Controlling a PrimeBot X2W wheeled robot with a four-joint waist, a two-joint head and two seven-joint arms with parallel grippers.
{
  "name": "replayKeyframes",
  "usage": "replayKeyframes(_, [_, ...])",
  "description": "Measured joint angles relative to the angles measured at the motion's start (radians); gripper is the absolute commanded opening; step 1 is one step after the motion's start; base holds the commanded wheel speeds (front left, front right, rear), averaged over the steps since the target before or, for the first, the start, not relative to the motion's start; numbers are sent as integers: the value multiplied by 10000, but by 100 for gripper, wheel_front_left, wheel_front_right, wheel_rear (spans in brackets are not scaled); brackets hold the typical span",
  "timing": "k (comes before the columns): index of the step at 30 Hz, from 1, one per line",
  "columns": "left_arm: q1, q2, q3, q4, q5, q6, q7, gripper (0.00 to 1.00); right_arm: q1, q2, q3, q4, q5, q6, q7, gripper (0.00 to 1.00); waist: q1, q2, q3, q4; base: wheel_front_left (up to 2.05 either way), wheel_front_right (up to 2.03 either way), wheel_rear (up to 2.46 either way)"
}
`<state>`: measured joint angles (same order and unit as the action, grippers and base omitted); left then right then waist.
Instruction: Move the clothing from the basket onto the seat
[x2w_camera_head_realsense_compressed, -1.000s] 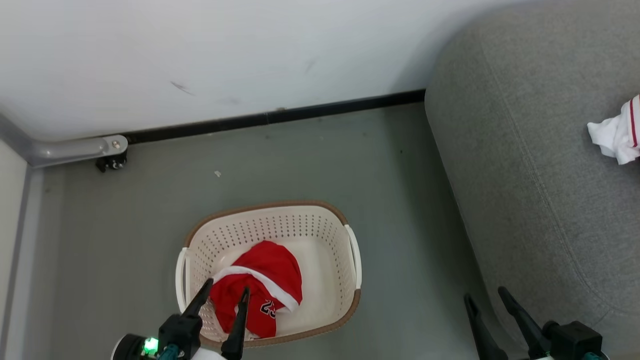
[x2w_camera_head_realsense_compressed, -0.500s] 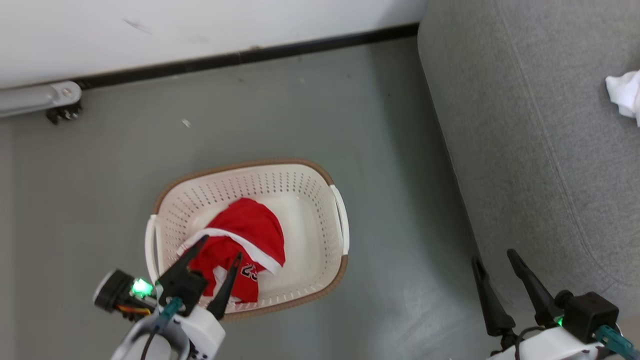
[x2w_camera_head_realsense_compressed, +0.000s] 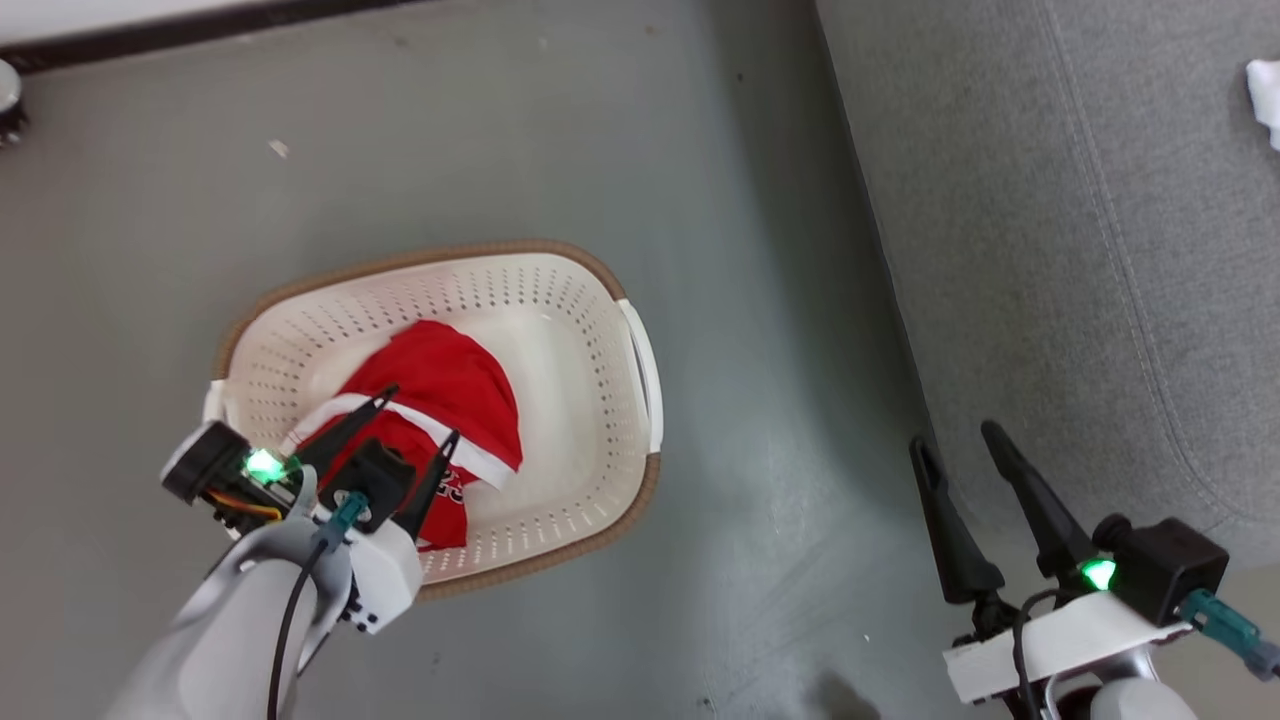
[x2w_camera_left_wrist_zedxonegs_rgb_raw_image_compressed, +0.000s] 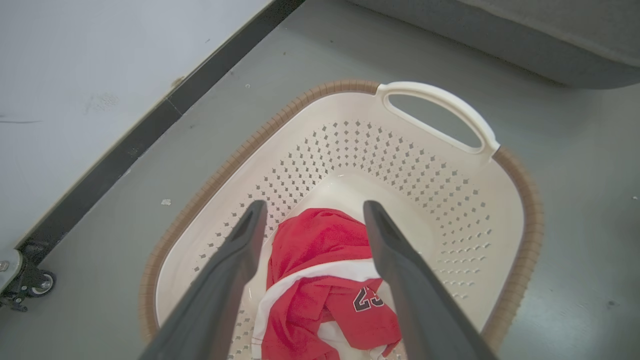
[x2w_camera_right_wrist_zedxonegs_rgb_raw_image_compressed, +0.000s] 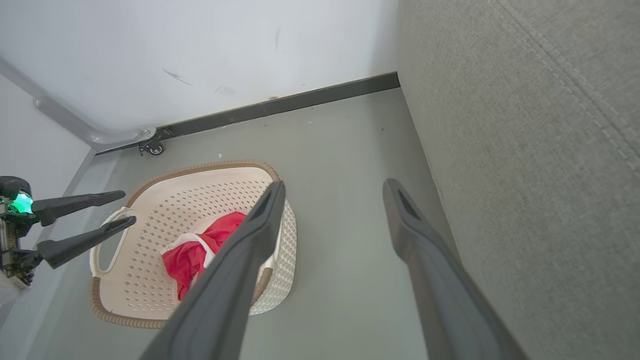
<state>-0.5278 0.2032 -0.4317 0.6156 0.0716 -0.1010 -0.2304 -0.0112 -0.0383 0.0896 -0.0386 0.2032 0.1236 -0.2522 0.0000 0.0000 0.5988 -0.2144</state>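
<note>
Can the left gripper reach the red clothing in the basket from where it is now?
Probably yes. The left gripper is open, its fingers aimed at the clothing, and nothing lies across the open top of the basket.
</note>
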Motion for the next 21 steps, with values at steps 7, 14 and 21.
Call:
replayKeyframes(7, [-1071, 516, -761, 826, 907, -150, 213, 100, -442, 2, 265, -186, 52, 0, 0, 100, 0, 0, 783, -370, 0, 0, 0])
replayKeyframes(14, [-1734, 625, -1404, 1595, 1394, -226, 535, 100, -844, 0, 731, -184, 157, 2, 0, 100, 0, 0, 1421, -688, 0, 0, 0])
replayKeyframes(21, [-2416, 890, -1988, 2171, 1906, -261, 621, 100, -1254, -2, 953, -163, 224, 0, 0, 100, 0, 0, 2013, -986, 0, 0, 0])
